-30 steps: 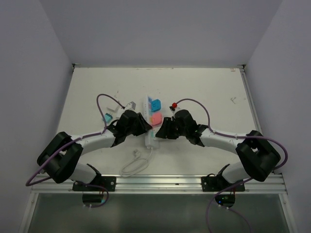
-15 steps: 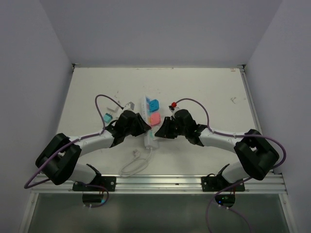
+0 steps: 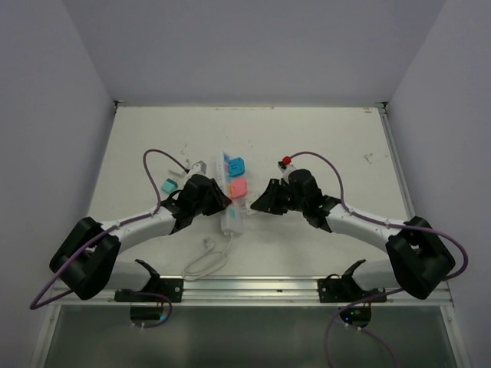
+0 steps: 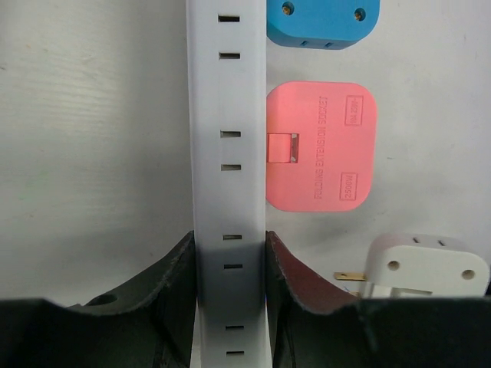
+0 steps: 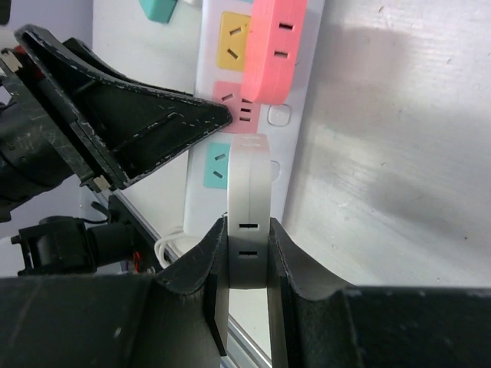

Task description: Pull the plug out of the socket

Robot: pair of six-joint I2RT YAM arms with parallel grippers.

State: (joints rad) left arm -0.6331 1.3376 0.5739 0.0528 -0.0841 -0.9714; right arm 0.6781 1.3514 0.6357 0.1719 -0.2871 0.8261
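Observation:
The socket (image 3: 229,201) is a long white strip lying along the table, seen edge-on in the left wrist view as the socket (image 4: 228,146). My left gripper (image 4: 229,245) is shut on its sides near the cord end. A blue adapter (image 4: 322,21) and a pink adapter (image 4: 321,146) sit plugged into it. My right gripper (image 5: 248,230) is shut on the white plug (image 5: 249,195). The white plug (image 4: 423,268) hangs clear of the strip, its brass prong bare. The coloured outlet faces (image 5: 217,165) show beyond it.
A small teal block (image 3: 169,185) and a grey-white adapter (image 3: 201,166) lie left of the strip. The strip's thin white cord (image 3: 205,262) loops toward the front rail (image 3: 253,289). Side walls close in the table on the left and right.
My right gripper closed on the white plug and drew back a little with it, off the strip. The left arm and the strip shifted slightly left.

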